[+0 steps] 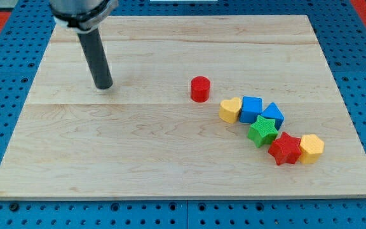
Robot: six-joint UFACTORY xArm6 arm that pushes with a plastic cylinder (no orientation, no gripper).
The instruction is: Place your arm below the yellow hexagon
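The pale wooden board that serves as the surface (170,159) lies on a blue perforated base (5,63). My tip (105,86), the lower end of the straight dark rod, rests on the surface in the view's upper left, well apart from every block. The rod carries no fingers, so there is nothing to be clenched or released, and it holds nothing.

The small yellow hexagon block (312,147) sits far off at the view's lower right, near the right edge of the surface. It touches the red star-shaped block (285,149) on its left side. Up and to the left of the red star is the green star-shaped block (262,131), touching it or very nearly so. Above the green star lie two blue blocks side by side: the blue cube-like block (251,108) and a second blue block (273,114) to its right, whose exact shape I cannot make out. A yellow heart-shaped block (230,109) is pressed against the left side of the blue cube-like block. A red cylinder (200,88) stands alone, a little up and to the left of the yellow heart.

Between my tip and the yellow hexagon runs this diagonal chain of blocks, with the red cylinder nearest my tip.
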